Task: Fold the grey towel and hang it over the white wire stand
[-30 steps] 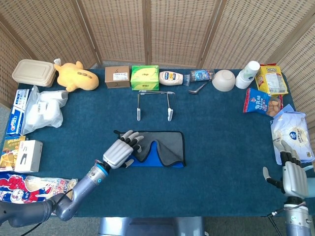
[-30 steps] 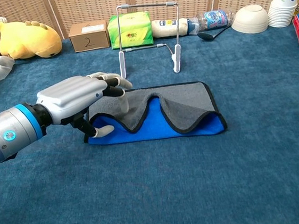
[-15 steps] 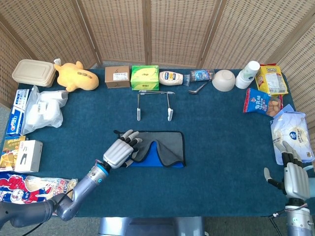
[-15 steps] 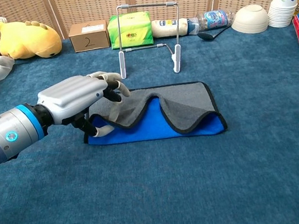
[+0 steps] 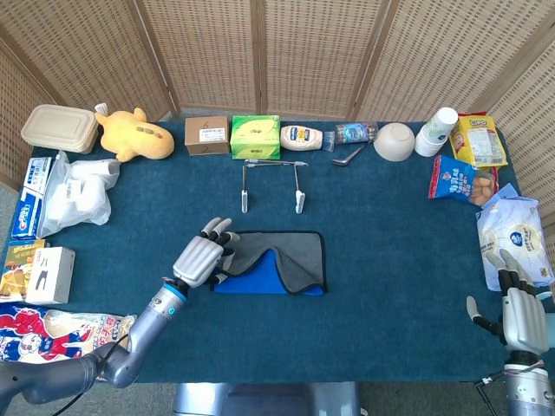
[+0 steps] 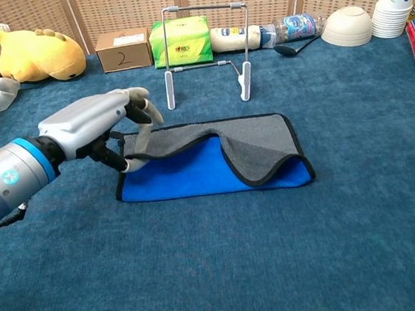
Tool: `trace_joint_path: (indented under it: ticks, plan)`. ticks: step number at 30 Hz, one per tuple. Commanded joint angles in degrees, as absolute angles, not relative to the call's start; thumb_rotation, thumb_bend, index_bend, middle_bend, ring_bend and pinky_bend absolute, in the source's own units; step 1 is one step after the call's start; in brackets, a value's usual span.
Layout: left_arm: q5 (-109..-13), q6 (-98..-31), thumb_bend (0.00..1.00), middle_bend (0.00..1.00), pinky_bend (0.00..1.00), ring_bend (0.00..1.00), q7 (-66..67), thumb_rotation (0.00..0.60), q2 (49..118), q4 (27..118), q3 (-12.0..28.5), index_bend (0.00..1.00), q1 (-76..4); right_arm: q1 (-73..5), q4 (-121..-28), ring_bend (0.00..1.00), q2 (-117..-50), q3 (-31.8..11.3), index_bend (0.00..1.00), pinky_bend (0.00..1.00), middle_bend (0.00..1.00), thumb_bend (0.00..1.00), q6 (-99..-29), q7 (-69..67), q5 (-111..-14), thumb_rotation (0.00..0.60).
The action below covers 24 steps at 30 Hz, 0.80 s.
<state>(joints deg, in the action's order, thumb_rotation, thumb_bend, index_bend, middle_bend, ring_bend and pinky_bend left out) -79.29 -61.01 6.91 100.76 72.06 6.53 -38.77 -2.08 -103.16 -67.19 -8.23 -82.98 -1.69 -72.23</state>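
The fingers [image 6: 140,103] of the left hand [image 6: 94,123] pinch the left edge of the grey towel with black trim and blue underside [image 6: 255,144], lifting that edge clear of the blue layer beneath; a second ago the same edge lay lower and the hand sat further right over the cloth. The towel lies folded on the dark blue carpeted table [image 5: 381,260], just in front of the white wire stand [image 6: 204,52], apart from it. The chest view shows the raised grey flap and exposed blue face; the head view alone shows the right hand [image 5: 523,319] at the table's near right corner, fingers apart, holding nothing. Behind the stand sit a brown cardboard box [image 5: 206,135] and a green tissue box [image 5: 255,136].
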Motion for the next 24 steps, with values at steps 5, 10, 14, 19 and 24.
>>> trace_joint_path:
  ticks: [5,10,14,19,24]
  plan:
    - [-77.79,-60.64,0.46,0.27,0.0,0.02,5.03,0.6,102.68,68.67,8.9,0.63,-39.41,-2.08,-103.13,0.0,-67.21,-8.34,0.13,0.0,0.04,0.38,-83.01,-1.58,-72.14,0.6]
    - [-76.71,-59.65,0.46,0.26,0.0,0.01,4.91,0.6,103.66,66.74,9.6,0.62,-39.9,-1.98,-103.2,0.0,-67.08,-8.39,0.13,0.0,0.04,0.38,-83.11,-1.56,-72.06,0.6]
    - [-76.05,-59.16,0.46,0.26,0.0,0.01,4.65,0.6,104.51,65.11,9.92,0.61,-40.08,-1.84,-103.28,0.0,-67.0,-8.38,0.13,0.0,0.04,0.38,-83.24,-1.55,-72.0,0.6]
    - [-75.3,-58.98,0.45,0.24,0.0,0.0,4.69,0.6,105.26,63.38,9.87,0.57,-39.74,-1.71,-103.36,0.0,-66.88,-8.38,0.13,0.0,0.04,0.38,-83.32,-1.51,-71.89,0.6]
    - [-74.7,-59.32,0.45,0.23,0.0,0.0,4.65,0.6,105.61,62.46,9.9,0.55,-39.14,-1.84,-103.38,0.0,-66.93,-8.45,0.13,0.0,0.04,0.38,-83.15,-1.4,-71.89,0.6]
